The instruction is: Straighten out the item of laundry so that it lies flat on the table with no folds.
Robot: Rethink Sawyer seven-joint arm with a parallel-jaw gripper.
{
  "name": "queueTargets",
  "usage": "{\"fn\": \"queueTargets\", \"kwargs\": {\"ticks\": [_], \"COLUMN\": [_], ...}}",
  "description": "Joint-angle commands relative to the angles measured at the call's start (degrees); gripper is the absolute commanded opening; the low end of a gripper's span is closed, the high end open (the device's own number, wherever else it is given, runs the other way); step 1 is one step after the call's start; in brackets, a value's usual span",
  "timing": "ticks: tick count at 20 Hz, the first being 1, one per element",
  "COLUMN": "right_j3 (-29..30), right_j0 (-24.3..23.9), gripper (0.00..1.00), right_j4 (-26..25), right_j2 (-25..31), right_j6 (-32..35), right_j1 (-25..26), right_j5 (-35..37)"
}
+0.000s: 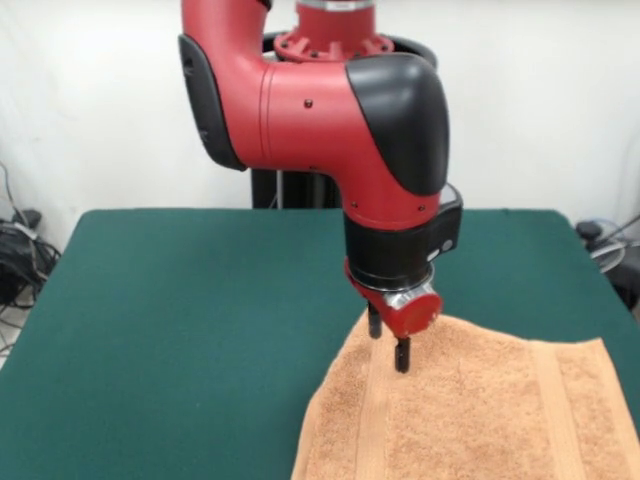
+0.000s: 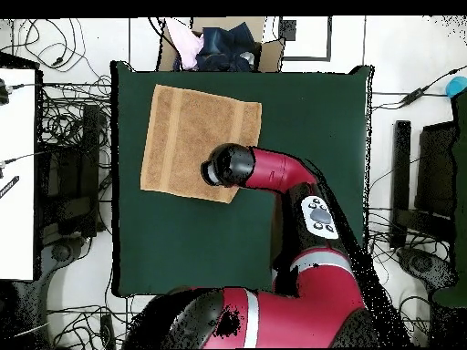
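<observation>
Towel (image 1: 470, 410) lies spread and nearly flat on the table (image 1: 200, 300), directly beneath the gripper (image 1: 388, 345). Its two fingers hang wide apart, holding nothing, probably poised at the corner to pinch cloth.

A plain white wall (image 1: 520, 90) stood behind the tool. Seen from overhead, tangled black cables (image 2: 68, 87) lay across the pale floor (image 2: 392, 55) to either side. A cardboard box (image 2: 219, 41) holding dark and pink cloth sat beyond it, a white desk (image 2: 18, 173) off to one side.
</observation>
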Motion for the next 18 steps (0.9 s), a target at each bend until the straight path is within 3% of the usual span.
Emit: {"fn": "queueTargets", "kwargs": {"ticks": [1, 18], "right_j3": [5.70, 7.05], "right_j0": [1.01, -3.68], "gripper": [1.00, 1.00], "right_j4": [-4.16, -10.02], "right_j2": [4.76, 6.28], "right_j6": [-3.57, -5.20], "right_j1": [3.00, 9.39], "right_j5": [-6.26, -16.50]}}
